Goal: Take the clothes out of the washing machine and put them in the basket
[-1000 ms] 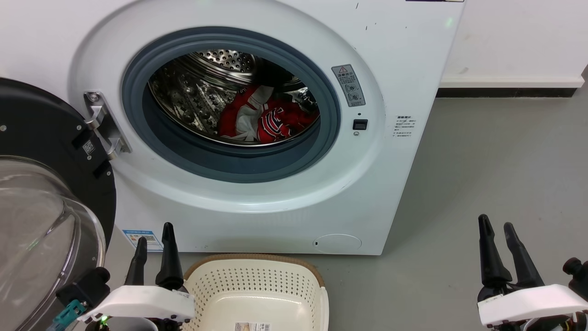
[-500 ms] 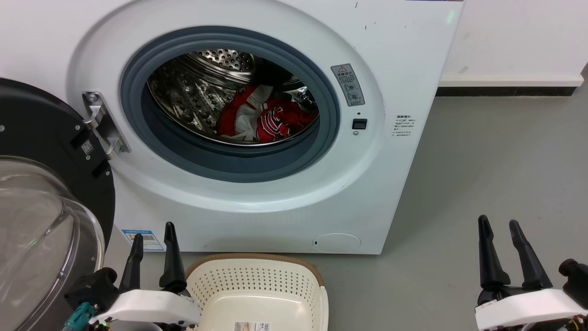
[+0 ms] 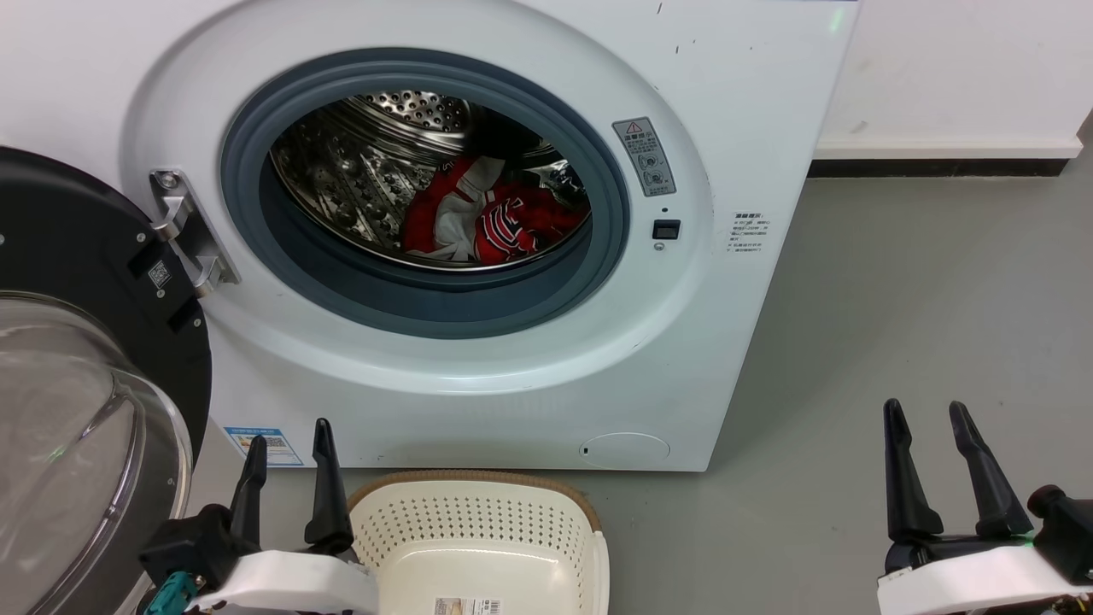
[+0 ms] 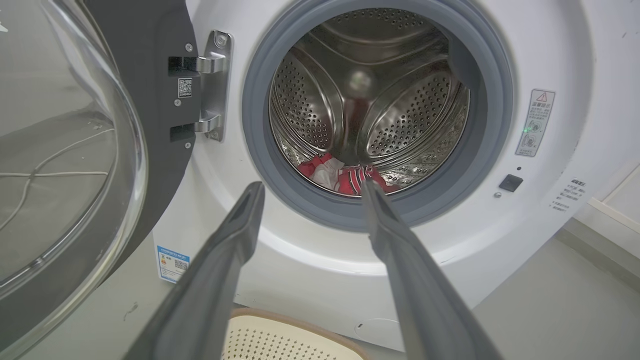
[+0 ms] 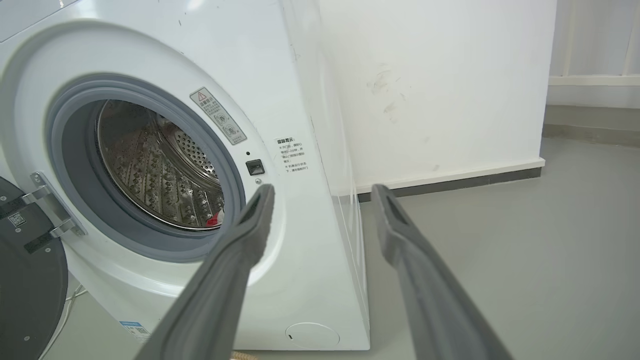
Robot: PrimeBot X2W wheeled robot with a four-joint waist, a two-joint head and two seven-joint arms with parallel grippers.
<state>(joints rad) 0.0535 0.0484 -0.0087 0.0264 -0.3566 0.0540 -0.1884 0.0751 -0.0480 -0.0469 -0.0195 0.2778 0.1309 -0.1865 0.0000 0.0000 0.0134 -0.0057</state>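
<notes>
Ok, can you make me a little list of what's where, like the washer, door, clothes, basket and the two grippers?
washer: white front loader on the grey floor
door: swung open, on the left
clothes: red and white, lying in the drum
basket: cream, on the floor in front of the washer, no clothes in the part that shows
left gripper: open, holding nothing, beside the basket
right gripper: open, holding nothing, right of the washer
</notes>
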